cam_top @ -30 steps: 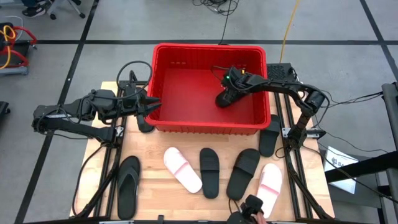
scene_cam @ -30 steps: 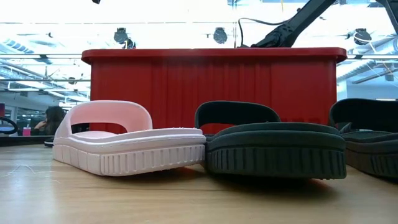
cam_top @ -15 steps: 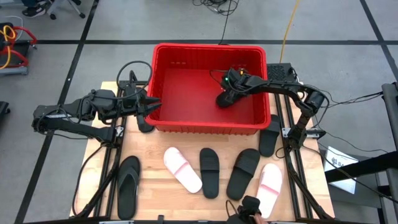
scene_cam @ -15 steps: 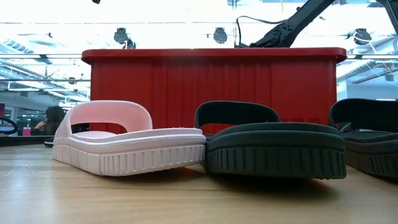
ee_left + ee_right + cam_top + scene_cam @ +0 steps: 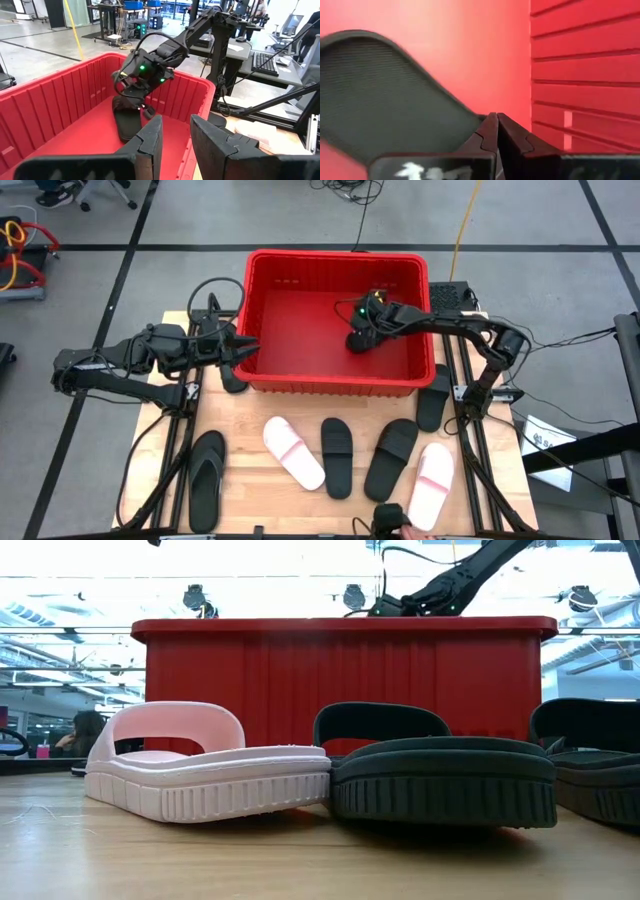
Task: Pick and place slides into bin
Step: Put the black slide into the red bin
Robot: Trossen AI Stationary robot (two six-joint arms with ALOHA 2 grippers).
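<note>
The red bin (image 5: 300,330) stands at the table's far middle. One black slide (image 5: 359,339) lies on its floor near the right wall; it also shows in the left wrist view (image 5: 127,122). My right gripper (image 5: 362,327) is shut inside the bin, just over this slide (image 5: 380,100). My left gripper (image 5: 248,350) is open and empty at the bin's left wall. Several slides lie on the table before the bin: a black flip-flop (image 5: 207,478), a white slide (image 5: 293,451), two black slides (image 5: 337,457) (image 5: 391,457) and a pale pink one (image 5: 434,477). My right gripper's shut fingertips (image 5: 492,125) stand at the edge of the black slide in the bin, coming from above at a slant. I cannot tell whether they touch it. The slide lies on the bin's floor.
Another black slide (image 5: 434,395) lies at the bin's right side, and one (image 5: 232,377) at its left under my left arm. In the low view the pink slide (image 5: 200,775) and a black slide (image 5: 440,780) stand before the bin (image 5: 340,670). A dark object (image 5: 390,518) shows at the near edge.
My right gripper has gone toward the table's left inside the bin and risen a little; its arm shows higher above the rim in the low view. The black slide in the bin has stayed in place.
</note>
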